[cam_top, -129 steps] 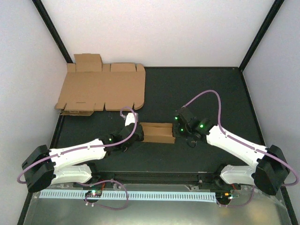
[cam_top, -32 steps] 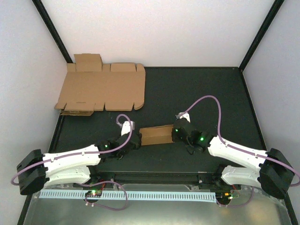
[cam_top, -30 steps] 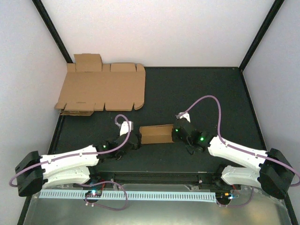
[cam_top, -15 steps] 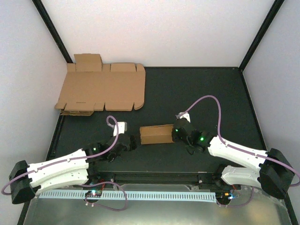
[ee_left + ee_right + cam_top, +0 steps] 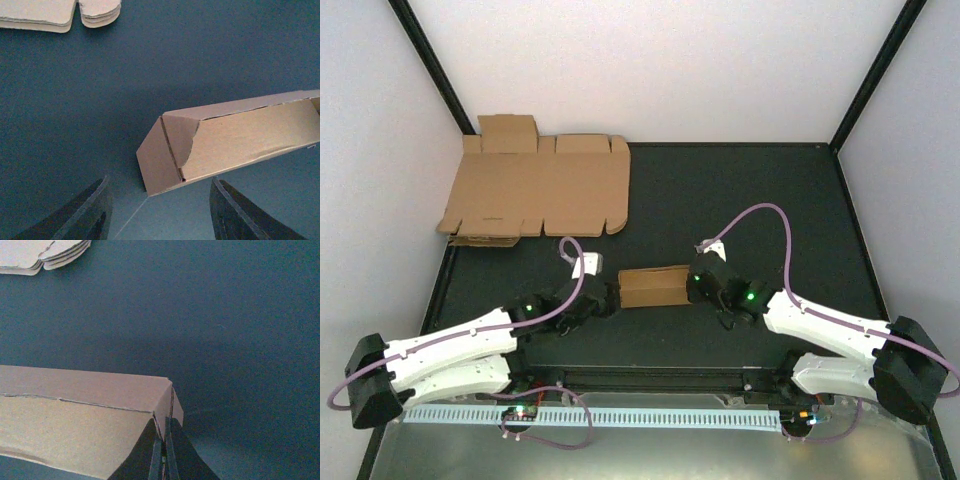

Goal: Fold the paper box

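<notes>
The right tool (image 5: pixel 162 452) is clenched on one end wall of the paper box (image 5: pixel 655 286). The left tool (image 5: pixel 159 207) is released; the free end lies just ahead, long axis running tool to tool

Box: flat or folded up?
The paper box is folded up, not closed: walls stand, an end flap turns inward. Right pincer pinches its end wall.

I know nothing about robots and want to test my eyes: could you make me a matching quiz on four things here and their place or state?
1. paper box
2. left end effector
3. right end effector
4. flat cardboard sheets

A. shut on a thin cardboard wall
B. lying flat, far left
C. open, at the box's left end, not gripping
D. half-folded, in the middle

Pairs: 1-D, 2-C, 3-A, 4-B
</notes>
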`<state>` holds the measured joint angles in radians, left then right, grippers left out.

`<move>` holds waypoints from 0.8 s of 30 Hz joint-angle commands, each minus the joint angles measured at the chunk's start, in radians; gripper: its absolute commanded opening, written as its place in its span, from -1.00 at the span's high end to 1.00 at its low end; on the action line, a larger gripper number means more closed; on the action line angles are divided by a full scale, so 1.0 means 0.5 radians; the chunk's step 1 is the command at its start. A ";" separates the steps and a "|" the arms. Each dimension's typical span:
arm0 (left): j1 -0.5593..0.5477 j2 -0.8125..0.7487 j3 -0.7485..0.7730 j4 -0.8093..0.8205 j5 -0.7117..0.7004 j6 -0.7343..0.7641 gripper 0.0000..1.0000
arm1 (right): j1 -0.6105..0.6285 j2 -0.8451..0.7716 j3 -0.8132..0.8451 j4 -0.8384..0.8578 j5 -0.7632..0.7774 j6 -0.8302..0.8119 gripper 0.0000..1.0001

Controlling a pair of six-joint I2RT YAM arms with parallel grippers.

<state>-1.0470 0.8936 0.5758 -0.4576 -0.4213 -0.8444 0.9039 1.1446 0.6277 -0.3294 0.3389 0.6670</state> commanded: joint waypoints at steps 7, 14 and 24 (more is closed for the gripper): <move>0.017 0.297 0.300 -0.144 0.003 0.062 -0.34 | 0.011 0.050 0.002 -0.174 0.001 -0.019 0.95; 0.017 0.459 0.431 -0.248 -0.011 0.039 -0.57 | 0.011 0.045 0.018 -0.191 0.005 -0.026 0.96; 0.148 0.505 0.333 -0.076 0.151 0.069 -0.18 | 0.011 0.055 0.015 -0.193 -0.011 -0.027 0.95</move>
<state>-1.0088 1.1362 0.7506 -0.5289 -0.3973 -0.8219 0.9039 1.1511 0.6392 -0.3450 0.3393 0.6556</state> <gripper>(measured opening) 0.633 0.031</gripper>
